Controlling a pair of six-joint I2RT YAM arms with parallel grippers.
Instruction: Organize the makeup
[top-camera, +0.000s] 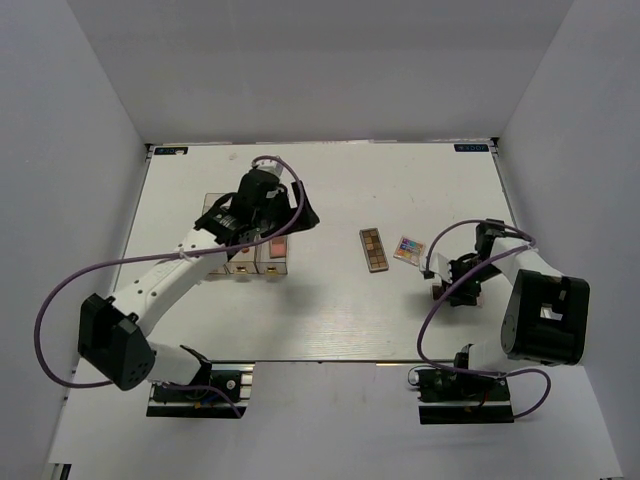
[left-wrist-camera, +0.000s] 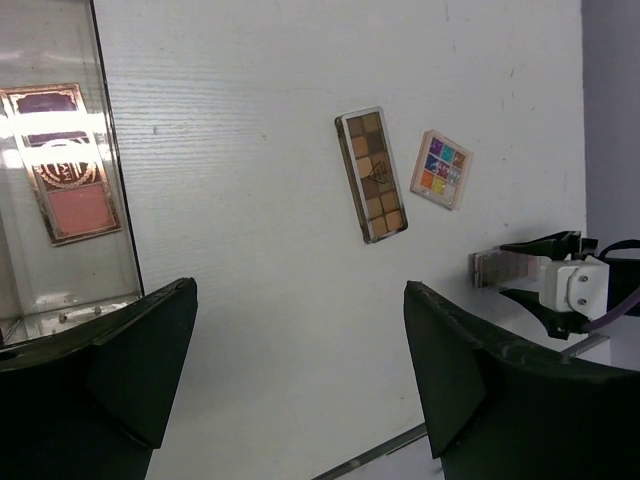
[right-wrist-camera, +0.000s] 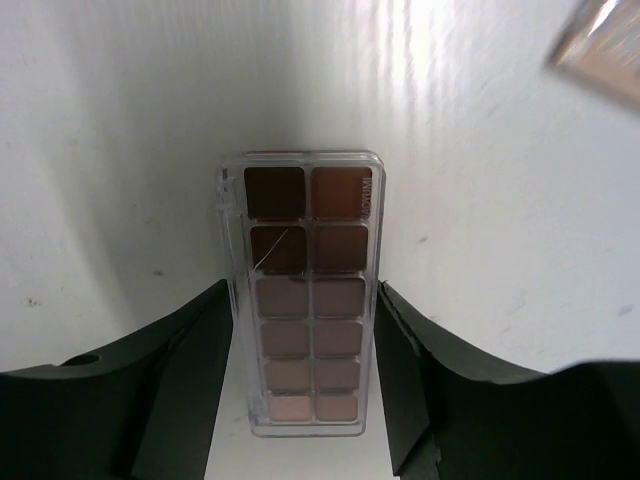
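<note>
We see the right pincer (right-wrist-camera: 305, 300) set down over the mauve palette (right-wrist-camera: 308, 240), which is held just off the worktop (left-wrist-camera: 250, 150) close to the right arm's base. A finger sits along each long edge because the narrow width is the only span the jaws can bridge. The fingers appear to touch both edges, though shadow blurs the contact, so we judge it a grip on a palette just being lifted. The left pincer (left-wrist-camera: 300, 300) stands wide apart and holds nothing. It hangs beside the clear organizer (left-wrist-camera: 110, 170), where a pink palette (left-wrist-camera: 65, 165) already lies, probably waiting to help. A brown-toned palette (left-wrist-camera: 372, 175) and a multicolour palette (left-wrist-camera: 441, 169) lie just beside each other between the arms, within either one's reach and still to be sorted
</note>
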